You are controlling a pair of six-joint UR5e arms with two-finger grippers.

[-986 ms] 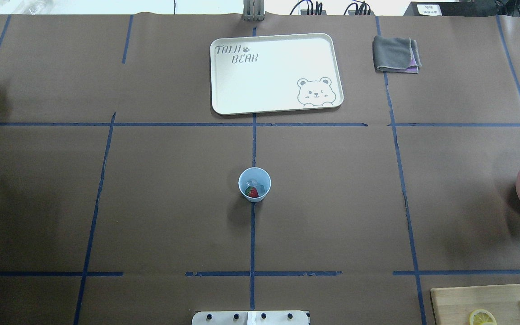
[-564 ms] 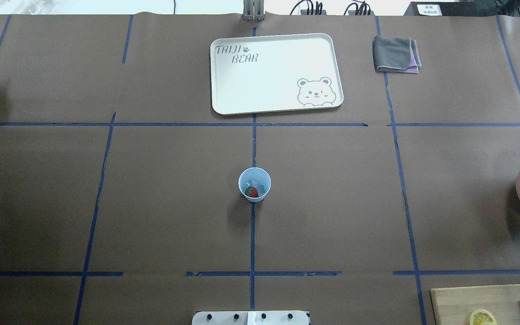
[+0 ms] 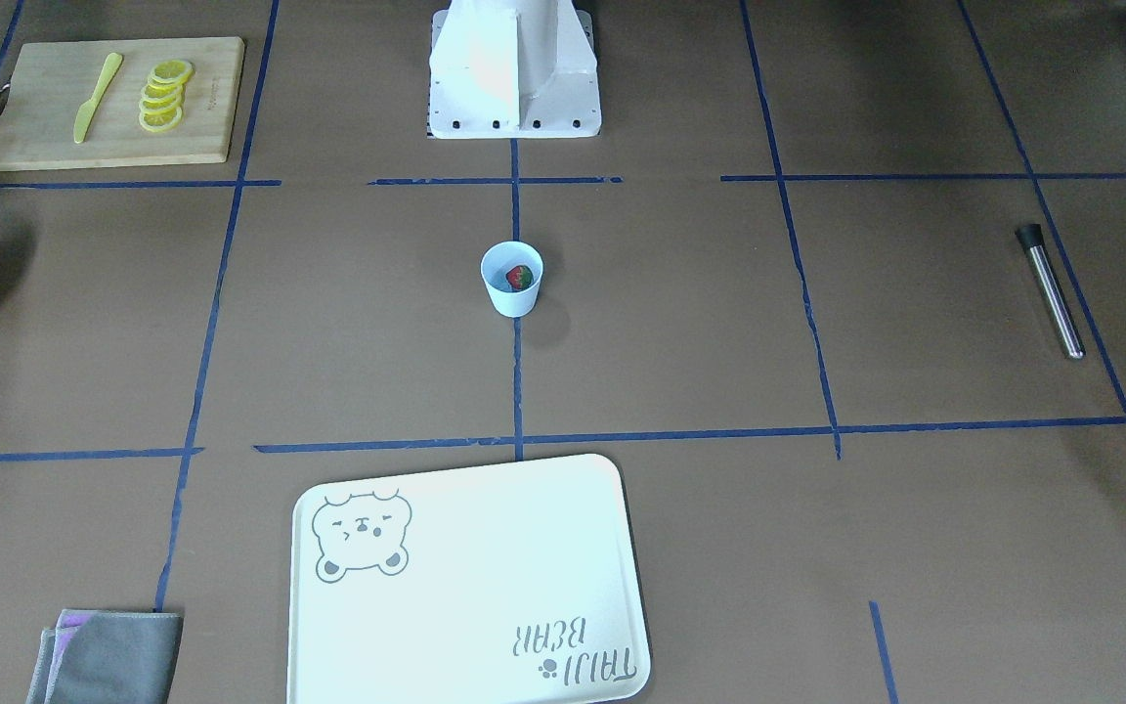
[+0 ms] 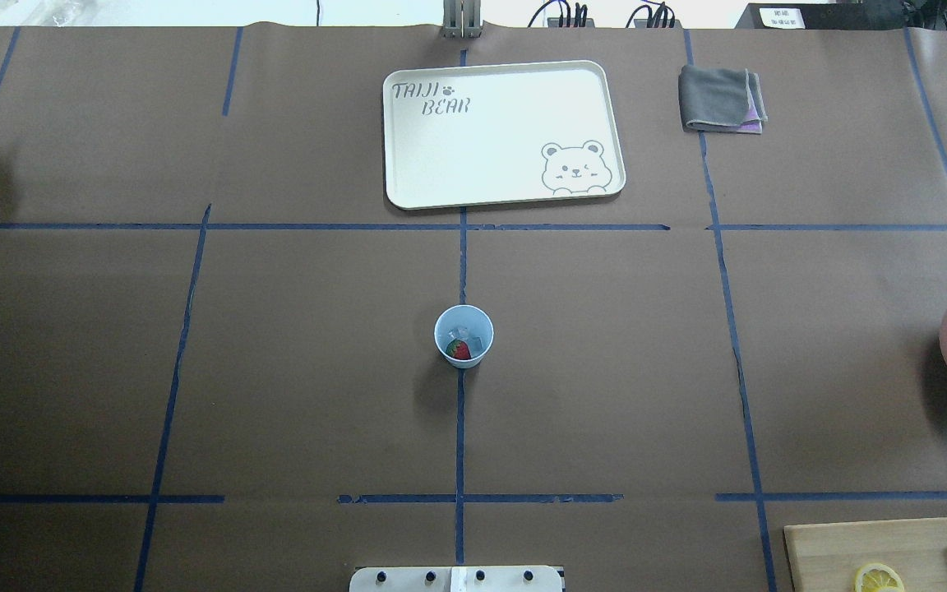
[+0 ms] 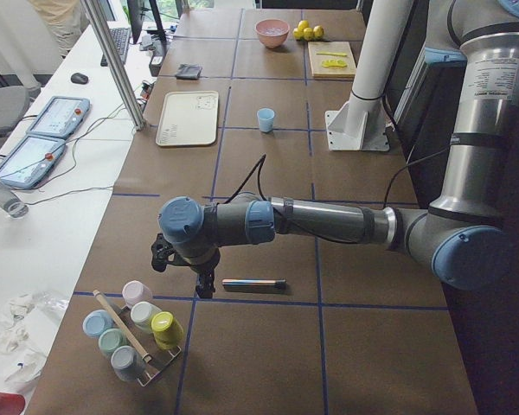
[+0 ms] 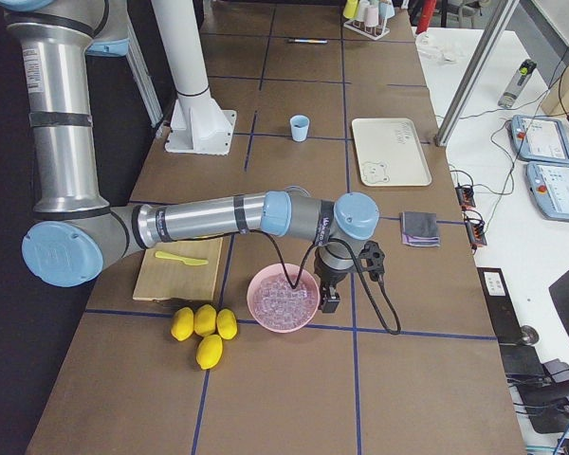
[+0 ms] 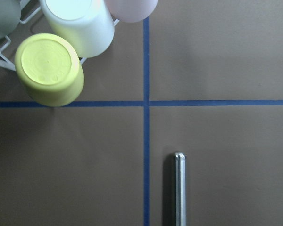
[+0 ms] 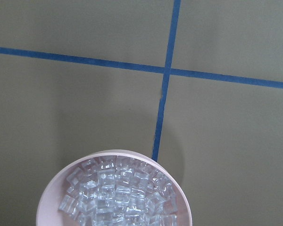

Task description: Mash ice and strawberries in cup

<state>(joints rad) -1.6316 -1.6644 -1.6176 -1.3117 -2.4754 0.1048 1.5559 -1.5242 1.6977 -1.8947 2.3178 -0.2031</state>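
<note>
Cup [image 3: 512,301] holding strawberry [image 3: 519,278] and ice [image 4: 468,335], brown table [image 4: 605,370] gridded with blue tape [image 4: 459,427], left fingers [image 5: 204,285], right fingers [image 6: 329,301], spread cannot tell

Pale blue cup [image 3: 512,298] stands upright mid-table on the blue tape line [image 4: 459,427]; inside, one red strawberry [image 4: 460,351] sits against clear ice lumps [image 4: 467,333].

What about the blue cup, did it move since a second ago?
No. The cup sits at the same spot on the blue tape line, just as far below the tray as before.
</note>
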